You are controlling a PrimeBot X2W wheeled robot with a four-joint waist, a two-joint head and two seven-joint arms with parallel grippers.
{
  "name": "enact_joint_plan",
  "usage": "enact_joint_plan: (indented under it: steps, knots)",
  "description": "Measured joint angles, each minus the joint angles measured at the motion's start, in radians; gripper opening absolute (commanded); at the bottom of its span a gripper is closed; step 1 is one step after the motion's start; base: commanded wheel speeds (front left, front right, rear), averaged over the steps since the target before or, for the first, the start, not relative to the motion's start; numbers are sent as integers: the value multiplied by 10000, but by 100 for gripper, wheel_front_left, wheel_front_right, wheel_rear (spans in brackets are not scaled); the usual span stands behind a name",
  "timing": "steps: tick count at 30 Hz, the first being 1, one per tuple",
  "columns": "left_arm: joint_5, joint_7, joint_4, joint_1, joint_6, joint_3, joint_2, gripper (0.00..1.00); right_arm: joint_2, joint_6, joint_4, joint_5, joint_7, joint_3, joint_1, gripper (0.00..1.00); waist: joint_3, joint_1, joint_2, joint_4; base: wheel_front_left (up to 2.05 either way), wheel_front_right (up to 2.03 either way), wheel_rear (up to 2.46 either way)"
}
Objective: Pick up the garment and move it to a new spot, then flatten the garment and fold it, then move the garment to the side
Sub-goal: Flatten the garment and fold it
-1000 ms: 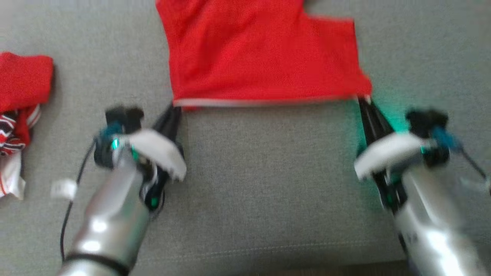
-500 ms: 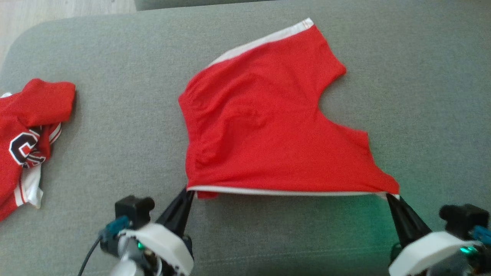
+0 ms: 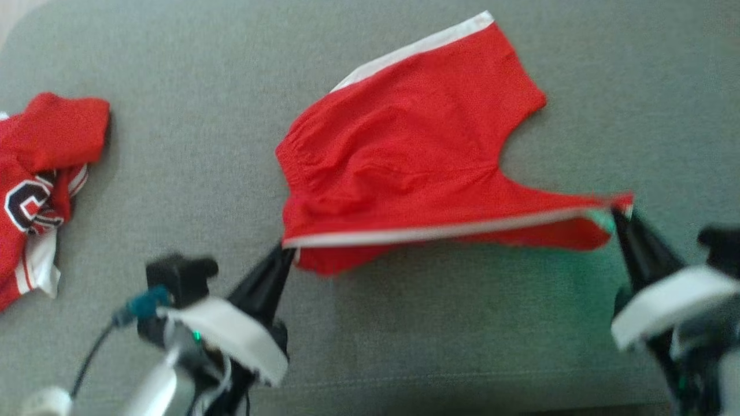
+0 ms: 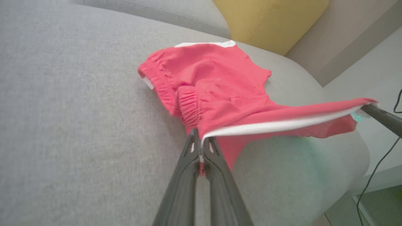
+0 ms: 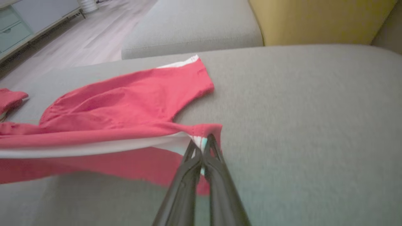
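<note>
Garment (image 3: 404,162) | head view: second jersey (image 3: 40,173) | left wrist view: yellow cushion (image 4: 270,22)

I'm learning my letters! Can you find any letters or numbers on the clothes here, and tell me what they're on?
"C": a big dark letter with a white edge, on the red jersey lying at the left of the couch.
Print below the "C" on the jersey: folded under and blurred, cannot be read.
Red shorts: no letters or numbers on the side showing, just white trim.
</note>
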Motion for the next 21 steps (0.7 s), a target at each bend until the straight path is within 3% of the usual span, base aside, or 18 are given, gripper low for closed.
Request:
enact_joint_plan:
  steps: [6,10,21]
  knots:
    - [-257,232,690,-1873,-466,267,-107,0,-863,0,1463,334,167,332,-2932,0,909,1,0,254,0,0,0]
    - [-399,282,1760,-3312,-1037,267,-368,0,-1406,0,3143,441,-8,769,-5367,0,1684,3,0,553,0,0,0]
    - [-472,67,4625,-6222,-1960,-67,-1298,0,-1845,0,7256,541,-1615,1743,-9211,0,2842,3,-1,1514,0,0,0]
